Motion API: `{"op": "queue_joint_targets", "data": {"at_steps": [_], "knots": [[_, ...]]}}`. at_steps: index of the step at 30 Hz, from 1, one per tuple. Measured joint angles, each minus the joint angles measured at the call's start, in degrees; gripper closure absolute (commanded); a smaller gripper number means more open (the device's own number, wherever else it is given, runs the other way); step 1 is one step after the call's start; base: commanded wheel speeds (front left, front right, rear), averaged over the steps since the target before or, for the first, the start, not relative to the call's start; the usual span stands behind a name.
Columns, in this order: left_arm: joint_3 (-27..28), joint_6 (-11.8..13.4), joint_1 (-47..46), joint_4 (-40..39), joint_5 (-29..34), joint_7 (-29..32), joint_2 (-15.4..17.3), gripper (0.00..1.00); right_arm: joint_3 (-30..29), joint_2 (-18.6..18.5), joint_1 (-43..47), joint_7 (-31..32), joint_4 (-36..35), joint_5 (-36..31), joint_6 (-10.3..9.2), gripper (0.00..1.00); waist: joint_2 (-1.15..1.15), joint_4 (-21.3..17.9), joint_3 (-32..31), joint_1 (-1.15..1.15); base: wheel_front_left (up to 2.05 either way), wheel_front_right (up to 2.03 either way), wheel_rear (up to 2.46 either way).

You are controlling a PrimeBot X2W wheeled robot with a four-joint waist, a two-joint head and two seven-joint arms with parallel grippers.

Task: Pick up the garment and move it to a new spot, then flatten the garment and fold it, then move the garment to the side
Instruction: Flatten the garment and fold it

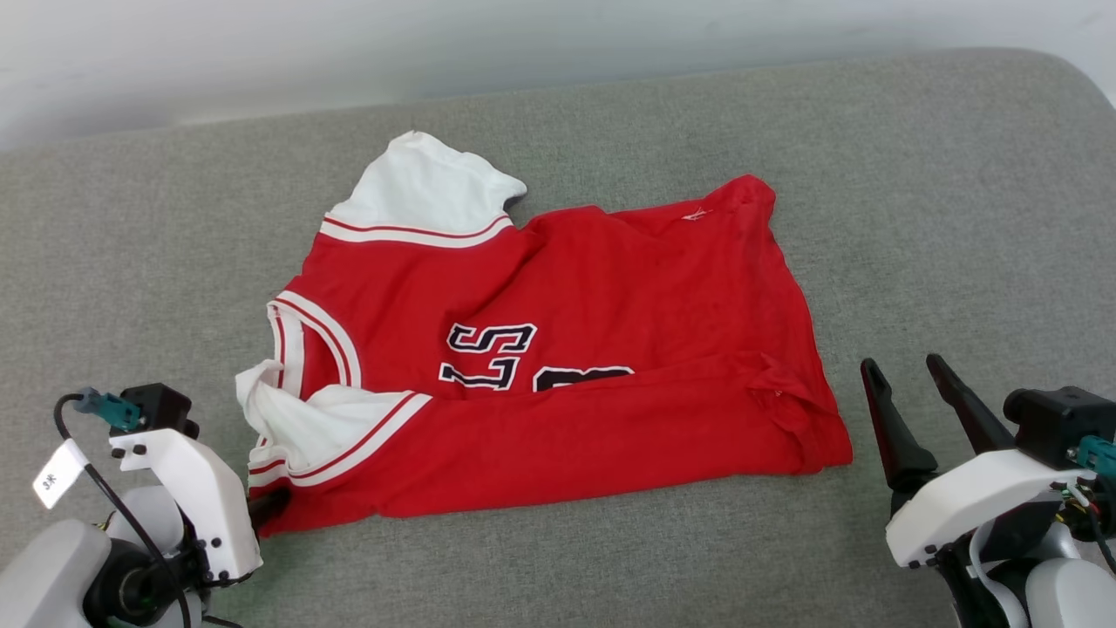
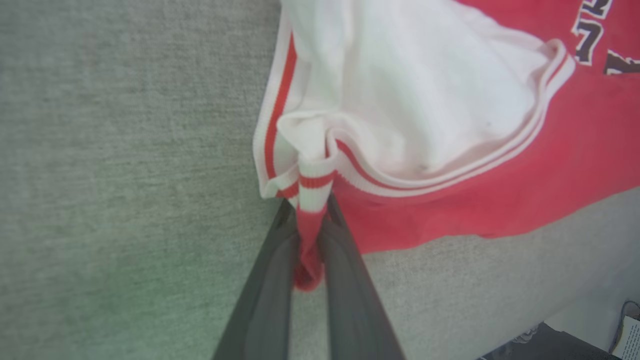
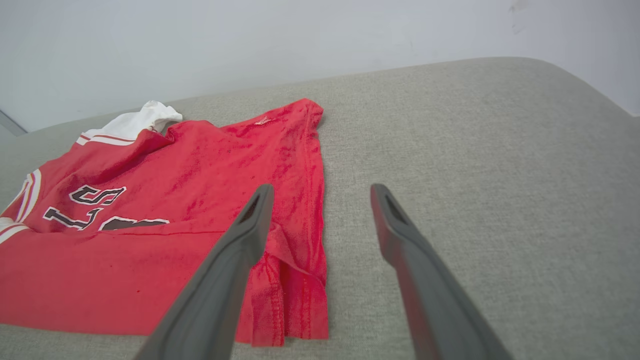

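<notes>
Garment (image 1: 567,349) is lying on the grey upholstered surface (image 1: 915,174), a little left of its middle. Its long axis is running from the robot's left to its right. The collar (image 1: 301,340) is pointing left and the hem (image 1: 798,296) is pointing right. One white sleeve (image 1: 427,187) is reaching toward the far edge, where the pale wall (image 1: 523,44) is rising. The near long side is lying folded over and is covering the lower part of the black letters (image 1: 488,353). Wide bare fabric is staying free to the right of the hem, with narrower strips on the left and the near side. The left fingers (image 2: 270,280) are pinching the striped trim at the garment's near left corner, pressed tight on it. The right fingers (image 1: 889,427) are standing spread wide, holding nothing, just beside the near right corner of the hem.
</notes>
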Motion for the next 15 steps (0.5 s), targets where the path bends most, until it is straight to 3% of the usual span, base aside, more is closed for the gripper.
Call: {"op": "queue_joint_targets", "data": {"at_steps": [5, 12, 15], "knots": [[-0.71, -0.13, 0.1, -1.24, 1.94, -2.4, -0.42, 1.0, -1.86, -1.37, 0.79, 6.37, 0.21, 2.58, 0.0, 0.0, 0.0, 0.85, -1.61, 0.0, 0.0, 0.0, 0.0], [-0.29, 1.13, 0.18, -7.1, 4.44, -5.45, 0.29, 1.0, -1.0, -4.67, 1.48, 23.42, 1.63, 5.28, -0.01, 0.0, 0.0, 2.57, -2.46, 0.0, 0.0, 0.0, 0.0], [-0.13, 1.62, 0.0, -9.91, 5.49, -6.06, 0.8, 1.0, 0.42, -5.49, 0.31, 27.89, 2.13, 6.04, -0.01, 0.0, 0.0, 3.2, -1.67, 0.0, 0.0, 0.0, 0.0]]}}
